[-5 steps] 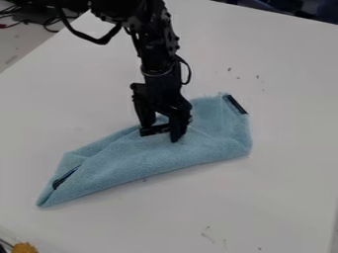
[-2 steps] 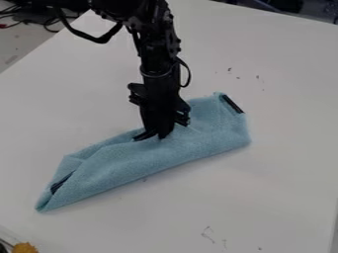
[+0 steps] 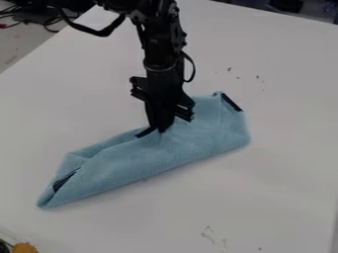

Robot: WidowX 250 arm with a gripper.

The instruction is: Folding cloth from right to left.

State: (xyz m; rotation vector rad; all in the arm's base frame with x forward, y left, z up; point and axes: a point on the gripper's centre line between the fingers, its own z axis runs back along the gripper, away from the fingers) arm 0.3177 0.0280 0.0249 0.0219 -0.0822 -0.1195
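Observation:
The black gripper point(image 3: 161, 129) hangs down at the upper middle of the cloth, its fingers closed together on a pinch of fabric near the back edge. The light blue cloth point(image 3: 148, 158) lies folded in a long strip, slanting from the lower left to the right of centre. Its left end narrows to a point, with a dark strip showing in the fold there, and another dark strip lies at its upper right corner. Small creases run out from the pinched spot.
The white table point(image 3: 264, 188) surrounds the cloth and bears a few small dark marks. A yellow-orange object point(image 3: 25, 248) is at the bottom left corner. Cables lie beyond the table at the upper left.
The gripper's fingers have come together on the cloth, having stood apart a second ago. Since then the gripper has risen slightly, and the cloth's creases have shifted around it.

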